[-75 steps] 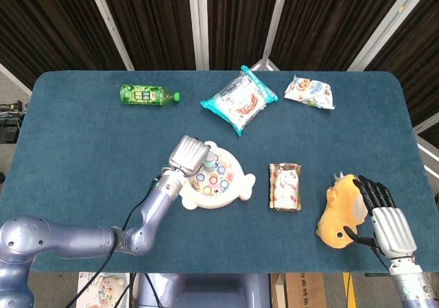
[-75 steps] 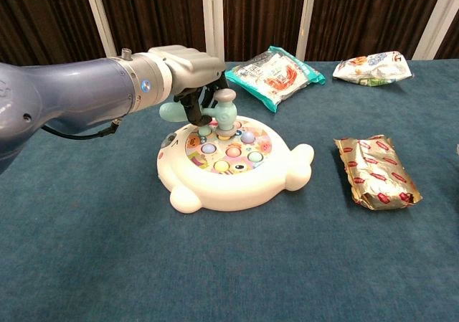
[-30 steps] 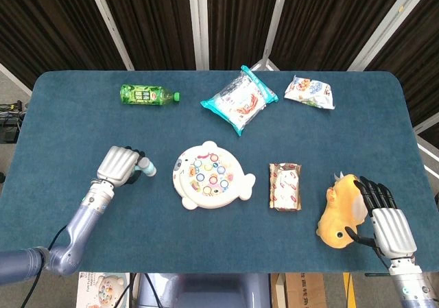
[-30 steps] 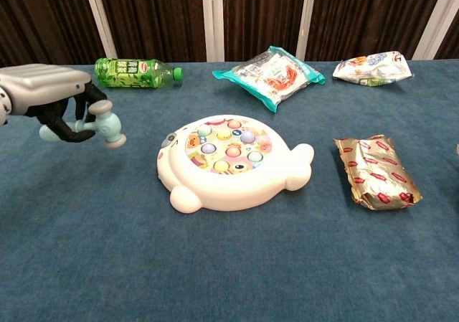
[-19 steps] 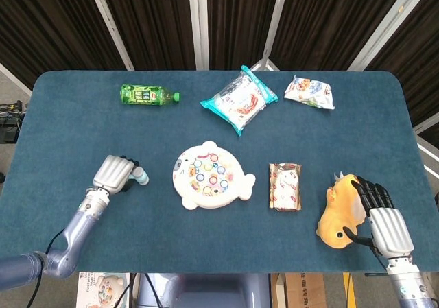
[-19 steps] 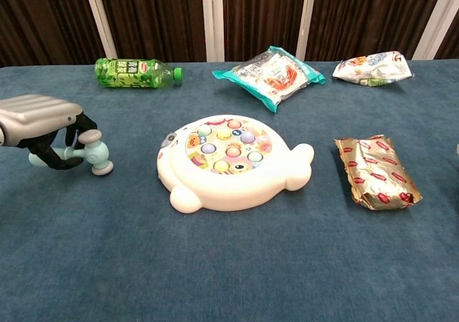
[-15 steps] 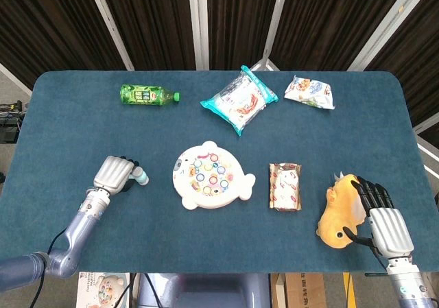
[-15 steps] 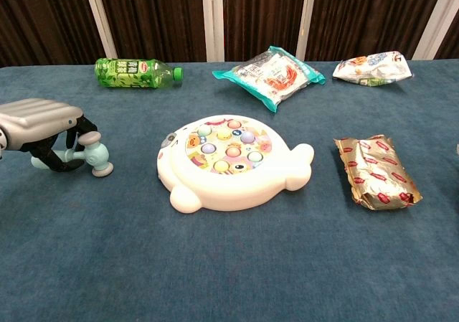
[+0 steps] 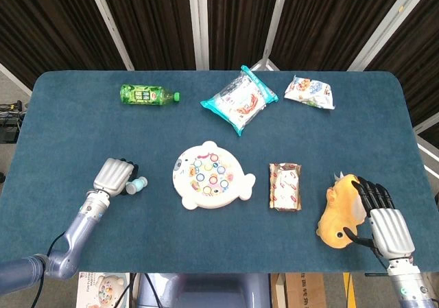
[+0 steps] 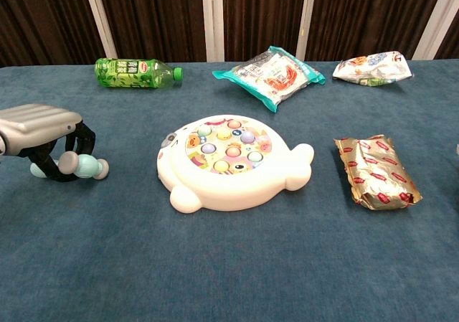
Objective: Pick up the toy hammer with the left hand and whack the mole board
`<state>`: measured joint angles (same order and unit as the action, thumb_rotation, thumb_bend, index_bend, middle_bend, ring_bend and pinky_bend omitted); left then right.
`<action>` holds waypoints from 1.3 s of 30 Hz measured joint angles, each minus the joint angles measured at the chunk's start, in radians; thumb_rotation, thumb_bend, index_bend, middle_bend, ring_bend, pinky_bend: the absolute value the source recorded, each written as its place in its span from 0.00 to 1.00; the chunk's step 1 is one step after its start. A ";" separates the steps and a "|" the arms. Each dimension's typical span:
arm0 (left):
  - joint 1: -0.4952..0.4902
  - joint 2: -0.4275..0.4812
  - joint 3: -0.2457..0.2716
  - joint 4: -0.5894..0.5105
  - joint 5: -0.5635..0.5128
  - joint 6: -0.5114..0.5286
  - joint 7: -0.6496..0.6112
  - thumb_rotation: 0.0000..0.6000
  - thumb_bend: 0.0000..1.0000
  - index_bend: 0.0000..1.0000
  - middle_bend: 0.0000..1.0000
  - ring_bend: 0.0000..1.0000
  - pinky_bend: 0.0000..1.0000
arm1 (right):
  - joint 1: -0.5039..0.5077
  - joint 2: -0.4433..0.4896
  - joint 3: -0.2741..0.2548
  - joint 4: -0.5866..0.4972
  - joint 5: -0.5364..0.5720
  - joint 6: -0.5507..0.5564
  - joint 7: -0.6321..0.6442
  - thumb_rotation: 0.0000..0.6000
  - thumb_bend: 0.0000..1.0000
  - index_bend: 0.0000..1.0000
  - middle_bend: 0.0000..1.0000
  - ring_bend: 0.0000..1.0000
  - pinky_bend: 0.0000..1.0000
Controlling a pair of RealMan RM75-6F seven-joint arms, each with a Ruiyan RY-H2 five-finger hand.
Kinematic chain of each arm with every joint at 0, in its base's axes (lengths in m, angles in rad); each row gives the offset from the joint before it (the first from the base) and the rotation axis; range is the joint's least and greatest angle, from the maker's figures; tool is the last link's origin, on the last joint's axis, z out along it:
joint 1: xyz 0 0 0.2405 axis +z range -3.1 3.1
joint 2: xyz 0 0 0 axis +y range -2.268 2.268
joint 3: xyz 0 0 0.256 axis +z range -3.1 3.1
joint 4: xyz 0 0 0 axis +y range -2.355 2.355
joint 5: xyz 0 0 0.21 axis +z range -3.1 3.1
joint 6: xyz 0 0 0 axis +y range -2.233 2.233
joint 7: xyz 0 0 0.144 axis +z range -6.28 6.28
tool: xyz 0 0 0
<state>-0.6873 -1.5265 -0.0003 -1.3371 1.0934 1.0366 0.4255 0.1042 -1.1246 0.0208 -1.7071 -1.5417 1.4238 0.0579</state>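
The toy hammer (image 10: pixel 80 166) is pale teal with a grey face. It lies on its side on the blue table, left of the mole board (image 10: pixel 231 161). My left hand (image 10: pixel 41 132) arches over it, and its dark fingers (image 10: pixel 51 166) curl around the handle. In the head view the hammer head (image 9: pixel 136 184) sticks out to the right of my left hand (image 9: pixel 113 175). The white mole board (image 9: pixel 212 183) with coloured pegs sits mid-table, well apart from the hammer. My right hand (image 9: pixel 384 219) lies at the front right with its fingers stretched out against an orange toy (image 9: pixel 341 212).
A green bottle (image 9: pixel 147 95) lies at the back left. A teal snack bag (image 9: pixel 240 99) and a white packet (image 9: pixel 310 91) lie along the back. A foil-wrapped packet (image 9: pixel 285 186) lies right of the mole board.
My left hand carried the hammer from over the board leftward and down to the table. In the last half second the hammer tipped from face-down onto its side. The right hand stayed still.
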 measured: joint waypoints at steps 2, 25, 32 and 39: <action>0.005 0.005 -0.005 -0.004 0.002 0.001 0.000 1.00 0.34 0.53 0.47 0.42 0.54 | -0.001 0.000 0.000 0.000 0.000 0.001 -0.001 1.00 0.22 0.00 0.00 0.00 0.00; 0.022 0.007 -0.061 -0.017 0.011 0.000 0.026 1.00 0.34 0.49 0.44 0.41 0.52 | 0.000 -0.001 -0.004 -0.004 -0.004 -0.003 -0.007 1.00 0.22 0.00 0.00 0.00 0.00; 0.029 0.016 -0.066 -0.025 0.011 -0.002 0.031 1.00 0.34 0.48 0.43 0.40 0.52 | 0.000 0.000 -0.005 -0.005 -0.004 -0.004 -0.006 1.00 0.22 0.00 0.00 0.00 0.00; 0.046 0.061 -0.066 -0.064 0.018 0.017 0.036 1.00 0.22 0.28 0.23 0.24 0.32 | -0.001 0.001 -0.007 -0.004 -0.006 -0.003 -0.008 1.00 0.22 0.00 0.00 0.00 0.00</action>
<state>-0.6413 -1.4657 -0.0664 -1.4011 1.1112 1.0539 0.4614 0.1029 -1.1238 0.0140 -1.7108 -1.5477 1.4212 0.0501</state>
